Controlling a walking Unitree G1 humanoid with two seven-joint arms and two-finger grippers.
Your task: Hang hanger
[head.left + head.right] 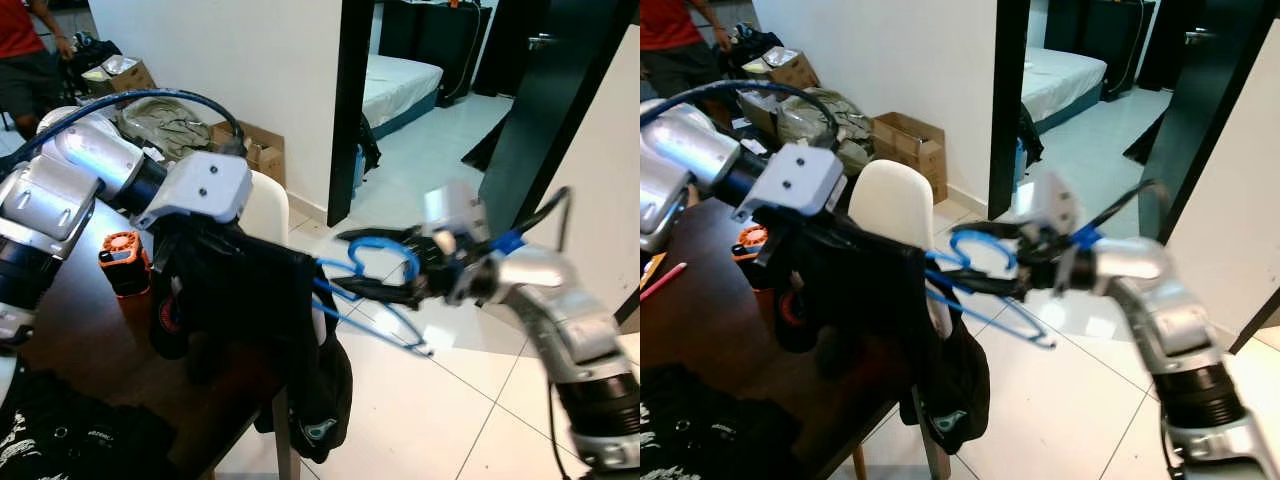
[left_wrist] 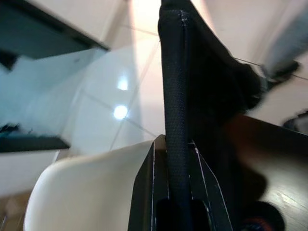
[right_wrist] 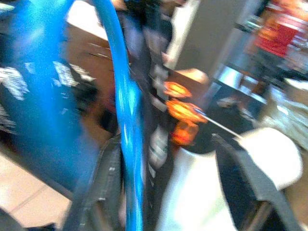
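Head views first: the right gripper (image 1: 395, 268) is blurred, reaching over the tiled floor (image 1: 440, 400), its fingers around the neck of the blue hanger (image 1: 985, 285). The left gripper (image 1: 855, 255) pinches a black garment (image 1: 270, 320) that hides its fingertips; the cloth drapes beside the white chair (image 1: 890, 205). Left wrist view: both fingers clamped on the garment's dark hem. Right wrist view: smeared, the blue bar lying against one finger (image 3: 103, 192), the other standing apart. An open cardboard box (image 1: 912, 145) sits by the wall, contents unreadable.

My arms are silver and jointed, with black ribbed collars — a white two-screw plate caps the left wrist (image 1: 200, 187), and black cables with blue tape trail the right wrist (image 1: 470, 255).
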